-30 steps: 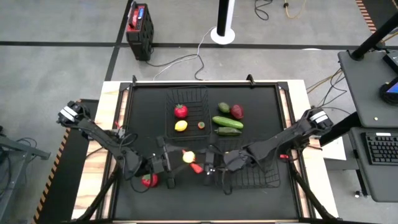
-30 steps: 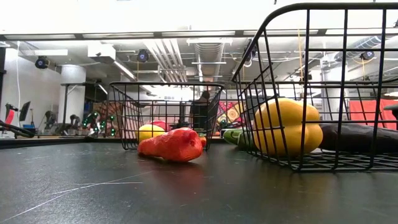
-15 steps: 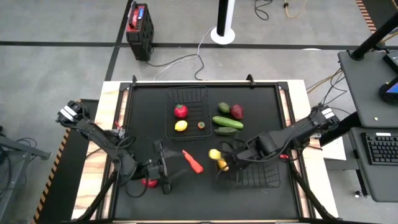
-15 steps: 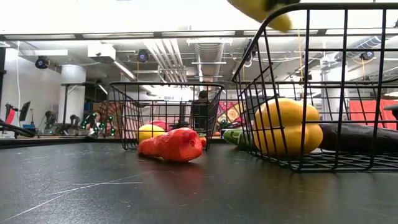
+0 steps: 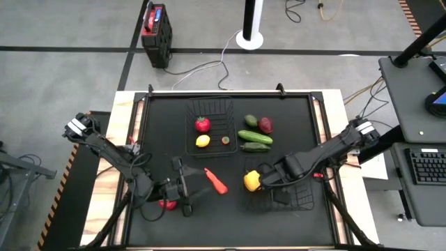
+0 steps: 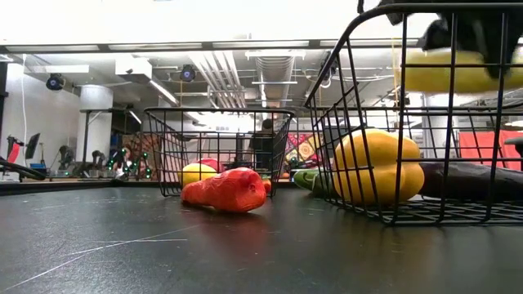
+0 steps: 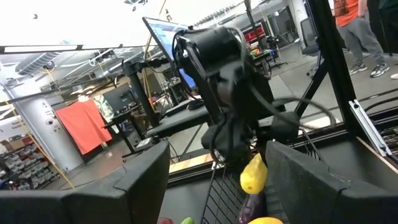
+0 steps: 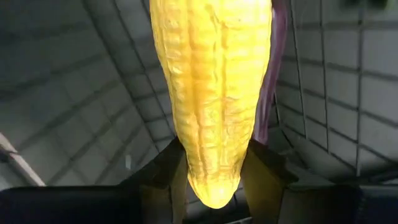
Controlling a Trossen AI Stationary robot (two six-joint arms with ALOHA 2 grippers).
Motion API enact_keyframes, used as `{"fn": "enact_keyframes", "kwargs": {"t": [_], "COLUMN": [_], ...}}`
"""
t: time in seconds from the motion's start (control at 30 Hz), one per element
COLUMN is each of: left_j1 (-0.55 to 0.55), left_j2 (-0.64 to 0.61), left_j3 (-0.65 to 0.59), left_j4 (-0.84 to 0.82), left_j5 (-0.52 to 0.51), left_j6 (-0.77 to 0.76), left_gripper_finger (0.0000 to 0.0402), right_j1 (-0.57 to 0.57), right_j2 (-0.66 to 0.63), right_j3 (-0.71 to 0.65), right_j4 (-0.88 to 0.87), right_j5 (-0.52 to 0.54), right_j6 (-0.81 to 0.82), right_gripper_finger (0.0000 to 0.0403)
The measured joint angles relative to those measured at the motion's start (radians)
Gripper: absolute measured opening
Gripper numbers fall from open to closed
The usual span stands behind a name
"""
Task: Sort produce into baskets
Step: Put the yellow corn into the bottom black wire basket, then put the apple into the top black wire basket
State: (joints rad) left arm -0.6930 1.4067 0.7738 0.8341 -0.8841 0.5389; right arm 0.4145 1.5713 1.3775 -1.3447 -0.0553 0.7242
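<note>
My right gripper [image 5: 263,180] is shut on a yellow corn cob [image 5: 252,178], over the left part of the near wire basket [image 5: 293,201]. In the low view the cob [image 6: 458,69] hangs below the basket's rim, above a yellow pepper [image 6: 376,167] and a dark purple eggplant [image 6: 474,180] on its floor. My left gripper [image 5: 185,192] is open and empty, left of a red pepper [image 5: 217,180] lying on the mat. A red piece [image 5: 167,204] lies under my left arm. My right gripper pinches one end of the corn cob [image 8: 214,177] between its two fingers [image 8: 165,171]. The cob sticks out ahead of the fingers, along them. The fingers come from the table's right. The cob hangs about level [image 6: 458,69], clear of the basket floor.
The far basket [image 5: 211,106] holds a tomato [image 5: 202,124], a lemon [image 5: 203,141] and a small piece [image 5: 226,140]. Right of it on the mat lie two cucumbers [image 5: 254,137], an avocado [image 5: 251,120] and a dark red piece [image 5: 265,125].
My right gripper has carried the corn cob from the middle of the mat toward the table's right edge, up over the near basket's left wall. It has then gone down, so the cob now hangs inside the basket's upper part.
</note>
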Motion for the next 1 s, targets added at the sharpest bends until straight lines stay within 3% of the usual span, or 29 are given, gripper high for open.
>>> {"fn": "enact_keyframes", "kwargs": {"t": [0.2,0.43,1.0], "left_j1": [0.000,0.000,0.000], "left_j2": [0.000,0.000,0.000], "left_j3": [0.000,0.000,0.000], "left_j4": [-0.008,-0.014,-0.031], "left_j5": [0.000,-0.043,-0.050], "left_j6": [-0.005,-0.008,-0.032], "left_gripper_finger": [0.0247,0.0247,0.0247], "right_j1": [0.000,0.000,0.000], "right_j2": [0.001,0.002,0.002], "right_j3": [-0.084,-0.093,-0.094], "right_j4": [0.024,0.057,0.079], "right_j5": [-0.006,-0.006,-0.005], "right_j6": [-0.007,-0.032,-0.025], "right_gripper_finger": [0.0117,0.0119,0.0175]}}
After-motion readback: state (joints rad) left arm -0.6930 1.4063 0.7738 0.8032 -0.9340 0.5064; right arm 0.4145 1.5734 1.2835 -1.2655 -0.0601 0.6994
